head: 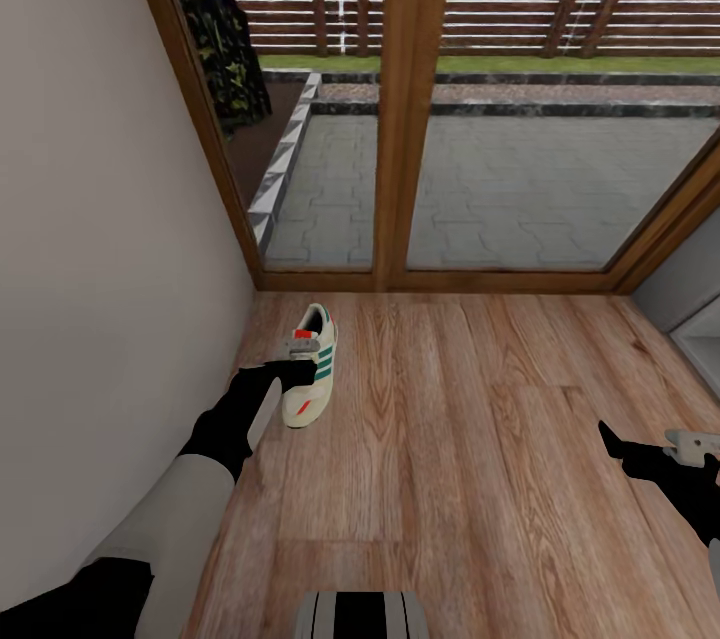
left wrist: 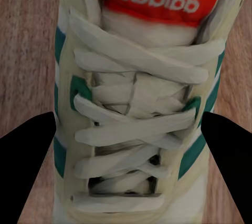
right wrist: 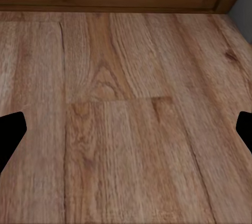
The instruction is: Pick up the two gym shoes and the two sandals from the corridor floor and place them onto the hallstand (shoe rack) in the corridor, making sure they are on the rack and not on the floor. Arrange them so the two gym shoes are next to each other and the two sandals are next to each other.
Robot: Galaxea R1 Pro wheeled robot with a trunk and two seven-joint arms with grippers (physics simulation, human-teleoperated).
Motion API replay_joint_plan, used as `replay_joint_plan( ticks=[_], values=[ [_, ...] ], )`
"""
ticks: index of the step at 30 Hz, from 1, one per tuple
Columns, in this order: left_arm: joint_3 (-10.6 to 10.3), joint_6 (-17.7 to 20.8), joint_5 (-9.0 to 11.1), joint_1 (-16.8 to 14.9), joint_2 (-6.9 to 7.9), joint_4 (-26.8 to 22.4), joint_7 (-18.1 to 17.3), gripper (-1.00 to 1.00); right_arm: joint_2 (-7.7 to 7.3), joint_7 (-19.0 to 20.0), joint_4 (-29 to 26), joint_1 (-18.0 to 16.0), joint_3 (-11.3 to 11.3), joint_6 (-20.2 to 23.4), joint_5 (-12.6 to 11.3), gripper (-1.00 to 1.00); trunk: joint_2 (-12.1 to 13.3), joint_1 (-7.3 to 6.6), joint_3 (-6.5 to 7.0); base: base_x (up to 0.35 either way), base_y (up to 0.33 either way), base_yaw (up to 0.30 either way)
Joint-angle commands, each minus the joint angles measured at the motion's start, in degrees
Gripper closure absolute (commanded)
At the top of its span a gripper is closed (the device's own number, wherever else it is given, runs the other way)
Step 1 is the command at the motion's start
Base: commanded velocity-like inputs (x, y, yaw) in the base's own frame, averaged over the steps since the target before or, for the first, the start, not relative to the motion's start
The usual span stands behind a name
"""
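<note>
one gym shoe (head: 313, 365) is seen against the corridor floor (head: 470, 439) close beside the pale wall (head: 100, 219) at the robot's left, not far short of the wooden-framed glass doors (head: 410, 99). the left gripper (head: 300, 359) is directly over this shoe; seen from the left wrist, the two dark fingertips (left wrist: 26, 166) stand wide apart, one on each side of the laced upper (left wrist: 136, 124), with plank flooring visible outside the shoe's green-striped flanks. the fingers bracket the shoe, and whether they touch its sides cannot be told. the right gripper (head: 650, 454) hangs low over bare planks at the robot's right, its fingertips (right wrist: 10, 134) spread at the edges of its own wrist view and holding nothing. the step in hand appears to be the moving of a gym shoe, though whether it is already grasped and lifted cannot be told. the next move probably calls for carrying the shoe to the rack. a pale grey unit edge (head: 700, 339) shows at the far right of the head view; whether this is the hallstand cannot be told.
</note>
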Motion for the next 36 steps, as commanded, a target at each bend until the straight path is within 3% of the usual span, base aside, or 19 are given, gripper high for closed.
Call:
replay_joint_plan(
  ticks=[1, 26, 36],
  values=[
    [0.0, 0.0, 0.0, 0.0, 0.00, 0.0, 0.0, 1.00, 0.00, 0.0, 0.0, 0.0, 0.0, 0.0, 0.0, -1.00, 0.0, 0.00, 0.00, 0.084, 0.000, 0.000],
    [0.0, 0.0, 0.0, 0.0, 0.00, 0.0, 0.0, 1.00, 0.00, -0.1, 0.0, 0.0, 0.0, 0.0, 0.0, -1.00, 0.0, 0.00, 0.00, 0.020, 0.000, 0.000],
    [0.0, 0.0, 0.0, 0.0, 0.00, 0.0, 0.0, 1.00, 0.00, -0.1, 0.0, 0.0, 0.0, 0.0, 0.0, -1.00, 0.0, 0.00, 0.00, 0.202, 0.000, 0.000]
  ],
)
